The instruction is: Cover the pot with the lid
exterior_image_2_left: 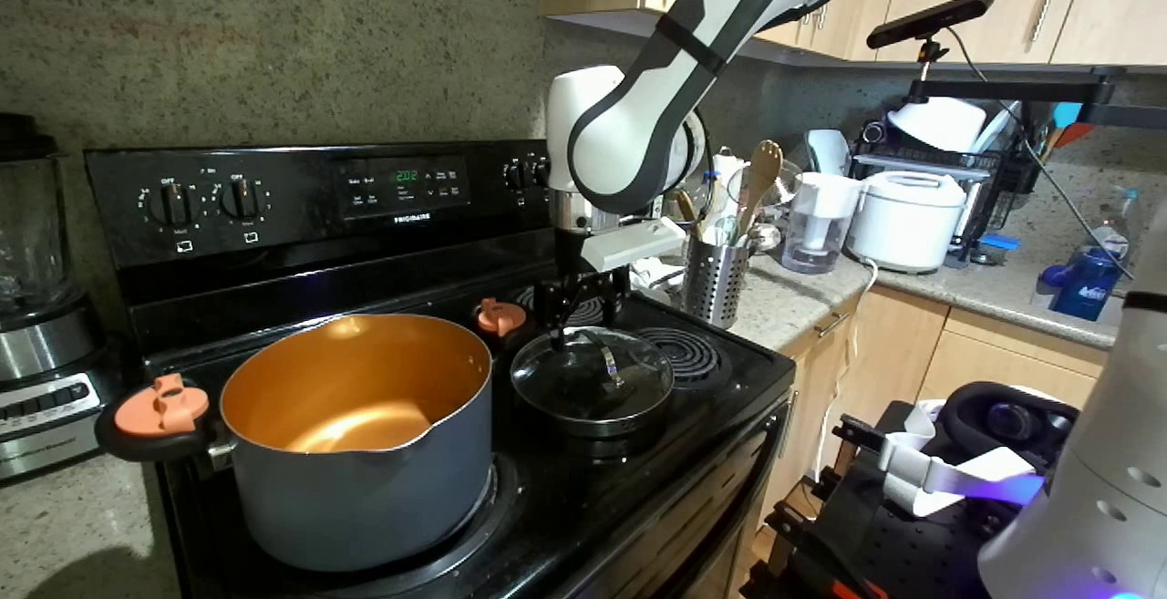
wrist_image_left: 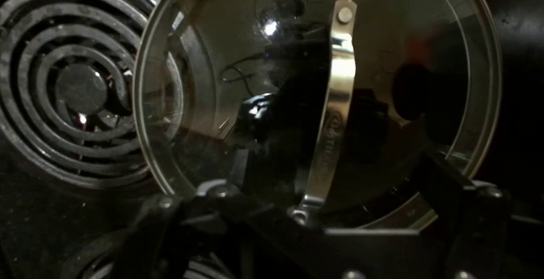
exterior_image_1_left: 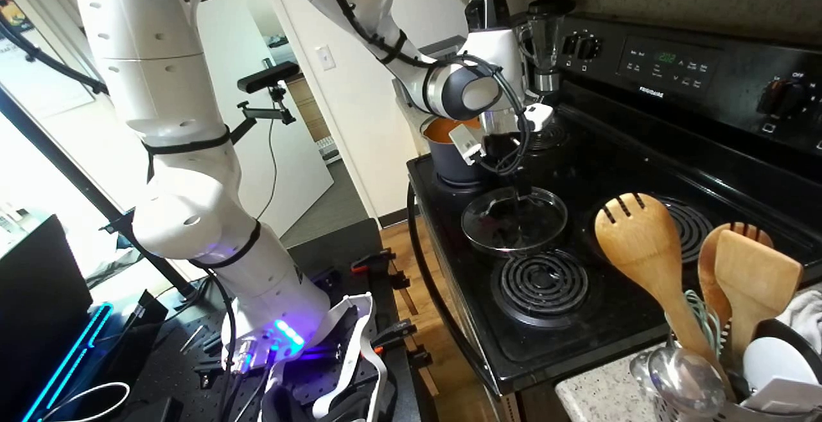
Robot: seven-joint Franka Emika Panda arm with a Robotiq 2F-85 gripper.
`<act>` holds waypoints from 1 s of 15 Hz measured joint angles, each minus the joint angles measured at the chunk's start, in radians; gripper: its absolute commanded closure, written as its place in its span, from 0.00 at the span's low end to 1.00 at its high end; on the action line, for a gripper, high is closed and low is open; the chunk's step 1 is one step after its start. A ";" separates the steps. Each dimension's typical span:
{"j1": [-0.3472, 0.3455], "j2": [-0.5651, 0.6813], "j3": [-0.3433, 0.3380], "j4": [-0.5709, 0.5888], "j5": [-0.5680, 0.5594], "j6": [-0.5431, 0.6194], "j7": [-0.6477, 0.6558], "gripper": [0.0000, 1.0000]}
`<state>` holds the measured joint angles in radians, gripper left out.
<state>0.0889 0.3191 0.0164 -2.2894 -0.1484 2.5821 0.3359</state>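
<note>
The pot is grey-blue outside and copper-orange inside, with orange-topped handles. It stands uncovered on a burner in both exterior views, pot (exterior_image_1_left: 454,160) and pot (exterior_image_2_left: 356,480). The lid is clear glass with a metal rim and an arched metal strap handle. It lies on the stove top beside the pot in both exterior views, lid (exterior_image_1_left: 485,223) and lid (exterior_image_2_left: 574,391), and fills much of the wrist view, lid (wrist_image_left: 238,75). My gripper (exterior_image_1_left: 517,184) is just above the lid, gripper (exterior_image_2_left: 590,318). In the wrist view the gripper (wrist_image_left: 340,160) is open, its fingers apart on either side of the strap handle's near end.
A coil burner (exterior_image_1_left: 542,284) lies beside the lid. A steel holder (exterior_image_2_left: 716,282) with wooden spoons (exterior_image_1_left: 642,236) stands on the counter past the stove. A blender (exterior_image_2_left: 41,307) stands on the pot's other side. The stove's control panel (exterior_image_1_left: 664,65) rises behind.
</note>
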 measured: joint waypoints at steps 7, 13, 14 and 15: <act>-0.001 0.034 -0.001 0.000 0.060 0.007 -0.001 0.40; -0.007 0.019 -0.005 0.000 0.065 0.009 -0.015 0.87; -0.009 0.017 -0.005 0.000 0.068 0.009 -0.022 0.93; -0.010 0.016 -0.005 0.000 0.072 0.010 -0.032 1.00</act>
<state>0.0792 0.3351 0.0111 -2.2898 -0.0763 2.5918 0.3044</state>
